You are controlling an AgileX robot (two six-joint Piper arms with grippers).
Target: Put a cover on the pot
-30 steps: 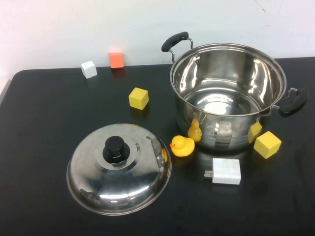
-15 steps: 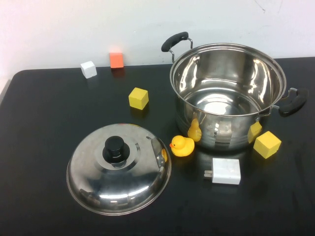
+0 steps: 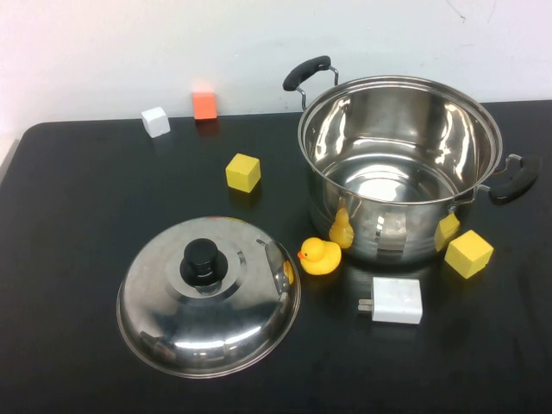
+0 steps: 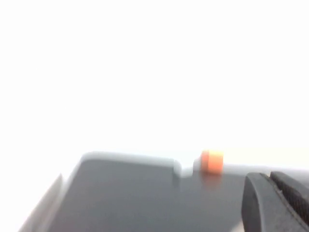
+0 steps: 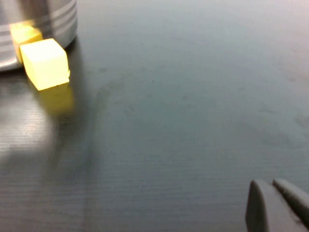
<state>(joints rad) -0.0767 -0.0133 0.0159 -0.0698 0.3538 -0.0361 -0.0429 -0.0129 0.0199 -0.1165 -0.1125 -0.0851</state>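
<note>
The pot point(image 3: 398, 164), a large shiny steel stockpot with two black side handles, stands open and empty at the back right of the black table point(image 3: 78, 216). The domed steel lid point(image 3: 209, 295) with a black knob point(image 3: 201, 258) lies on the table at the front left, apart from the pot. Neither arm shows in the high view. My left gripper point(image 4: 267, 177) shows only in its wrist view, shut and empty above the table's far left. My right gripper point(image 5: 270, 183) shows only in its wrist view, shut and empty over bare table, with the pot's base point(image 5: 38, 24) at a distance.
A yellow rubber duck point(image 3: 319, 256) and a white charger point(image 3: 395, 300) lie in front of the pot. Yellow cubes sit left of the pot point(image 3: 243, 172) and at its right front point(image 3: 468, 253). A white cube point(image 3: 155, 122) and an orange cube point(image 3: 204, 104) stand at the back edge.
</note>
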